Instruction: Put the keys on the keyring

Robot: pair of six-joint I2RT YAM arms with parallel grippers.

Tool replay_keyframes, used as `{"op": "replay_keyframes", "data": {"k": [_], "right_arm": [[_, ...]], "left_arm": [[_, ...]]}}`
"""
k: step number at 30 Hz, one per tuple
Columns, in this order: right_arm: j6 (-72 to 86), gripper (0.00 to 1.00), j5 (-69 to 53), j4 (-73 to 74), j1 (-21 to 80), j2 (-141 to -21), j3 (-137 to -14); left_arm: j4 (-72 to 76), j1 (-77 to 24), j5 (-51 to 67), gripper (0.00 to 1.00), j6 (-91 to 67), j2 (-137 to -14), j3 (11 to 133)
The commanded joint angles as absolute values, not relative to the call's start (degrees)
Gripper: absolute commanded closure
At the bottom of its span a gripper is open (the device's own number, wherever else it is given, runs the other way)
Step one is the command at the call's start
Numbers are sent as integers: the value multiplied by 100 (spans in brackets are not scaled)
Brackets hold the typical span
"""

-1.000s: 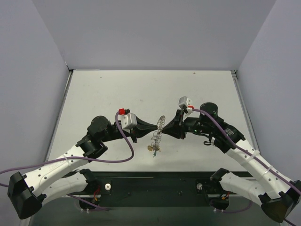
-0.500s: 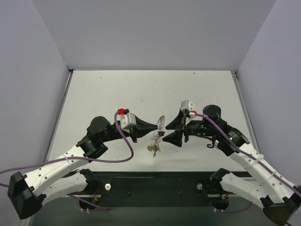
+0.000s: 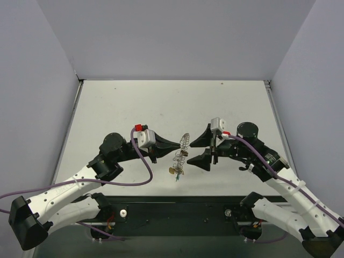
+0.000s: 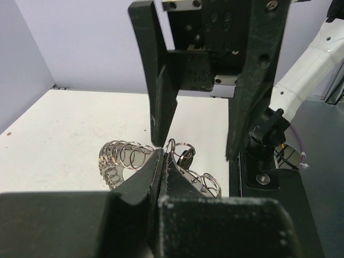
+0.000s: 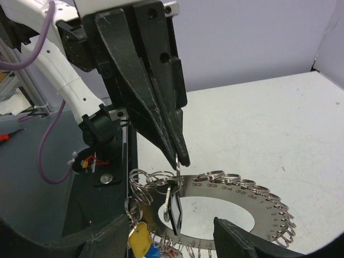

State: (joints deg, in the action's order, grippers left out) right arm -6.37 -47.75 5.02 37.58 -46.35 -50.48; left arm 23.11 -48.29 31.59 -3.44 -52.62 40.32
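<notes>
Silvery keyring [image 5: 231, 188] in left gripper [image 5: 180, 157], stamped numbers [image 5: 202, 184] legible only from right wrist

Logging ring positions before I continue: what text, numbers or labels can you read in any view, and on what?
"32": stamped on the flat metal face of the keyring, right wrist view.
"34", "35", "36": same row further right, faint, so less sure.
Further numbers around the rim: too small to read.
Top and left wrist views: no readable text.
</notes>
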Motion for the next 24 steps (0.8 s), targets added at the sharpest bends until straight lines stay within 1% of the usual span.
{"op": "replay_keyframes", "data": {"k": [1,4,5,7,10,11,13,14,15,16,17,19,24], "right_arm": [[-624,39,-5071,53,3806,-4904,-5203],[-528,41,-5115,-174,3832,-5001,-5229],[-519,44,-5115,-193,3841,-5018,-5247],[-484,46,-5141,-202,3841,-5097,-5265],[-387,53,-5211,-289,3850,-5159,-5282],[-326,59,-5238,-316,3850,-5168,-5282],[-238,64,-5282,-421,3850,-5194,-5256],[-229,70,-5291,-422,3850,-5203,-5256],[-211,74,-5308,-413,3850,-5221,-5247],[-202,80,-5300,-370,3850,-5238,-5247],[-211,90,-5317,-343,3850,-5247,-5256],[-228,99,-5309,-247,3850,-5238,-5238],[-299,100,-5212,-106,3850,-5203,-5159]], "left_arm": [[2777,-4825,3252,100,-387,-5168,4148],[2777,-4825,3243,100,-387,-5168,4131],[2777,-4825,3234,100,-387,-5168,4131],[2786,-4834,3234,100,-387,-5168,4131],[2786,-4825,3234,100,-395,-5177,4131],[2786,-4825,3234,100,-396,-5177,4131],[2795,-4825,3234,100,-387,-5194,4131],[2804,-4834,3234,100,-395,-5194,4131],[2812,-4825,3234,100,-387,-5194,4131],[2812,-4825,3234,100,-395,-5194,4140],[2821,-4834,3234,100,-396,-5203,4140],[2830,-4825,3226,100,-396,-5194,4148],[2996,-4825,3217,100,-492,-5203,4131]]}}
